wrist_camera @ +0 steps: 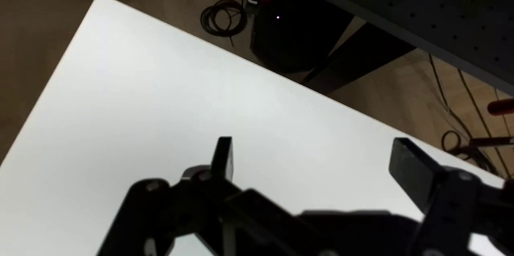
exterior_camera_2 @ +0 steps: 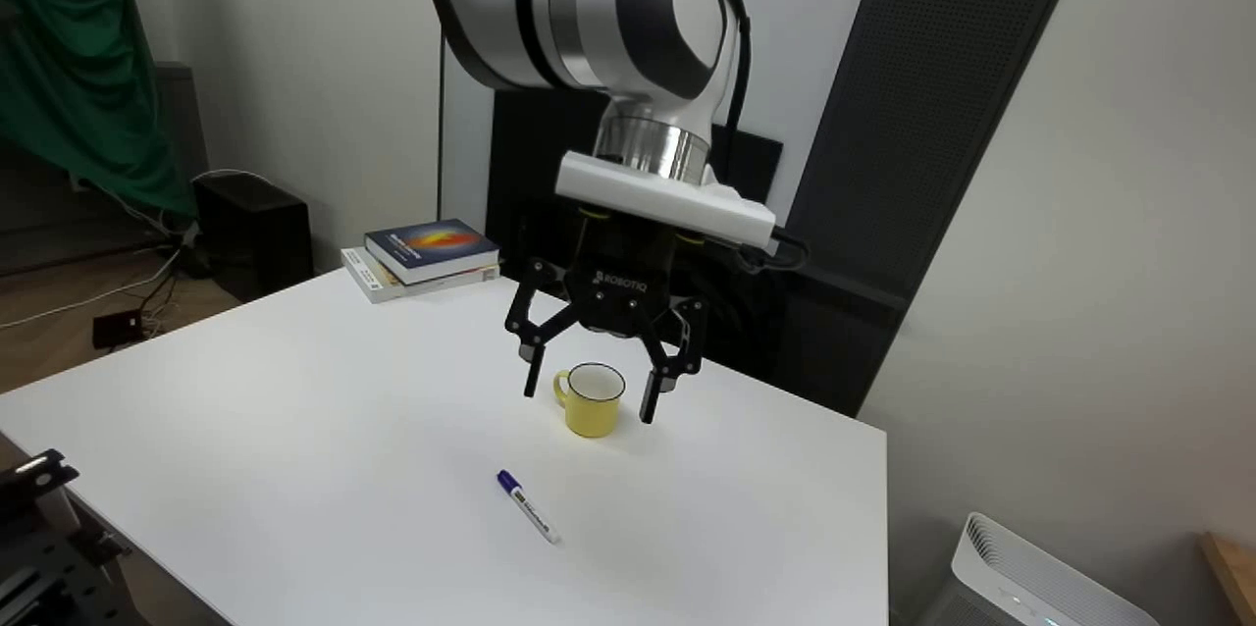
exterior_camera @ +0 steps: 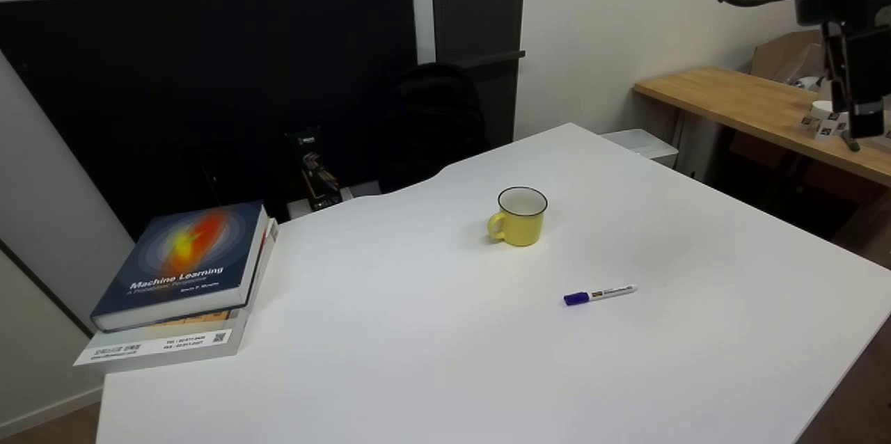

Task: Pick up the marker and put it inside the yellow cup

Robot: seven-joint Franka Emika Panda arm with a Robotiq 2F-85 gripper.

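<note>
The marker (exterior_camera: 601, 295) lies flat on the white table (exterior_camera: 390, 333), with a dark blue cap and a whitish barrel. It also shows in an exterior view (exterior_camera_2: 528, 508). The yellow cup (exterior_camera: 523, 228) stands upright a short way from the marker, its handle to one side; it shows in an exterior view too (exterior_camera_2: 592, 416). My gripper (exterior_camera_2: 589, 408) is wide open and empty, high above the table. In an exterior view the gripper (exterior_camera: 853, 120) is at the upper right, apart from both things. In the wrist view the fingers (wrist_camera: 313, 141) are spread; marker and cup are out of view there.
Two stacked books (exterior_camera: 184, 270) lie at a table edge. A black board (exterior_camera: 209, 82) and a dark backpack (exterior_camera: 435, 117) stand behind the table. A white appliance (exterior_camera_2: 1040, 572) stands on the floor beside it. The table's edge (wrist_camera: 241, 58) crosses the wrist view.
</note>
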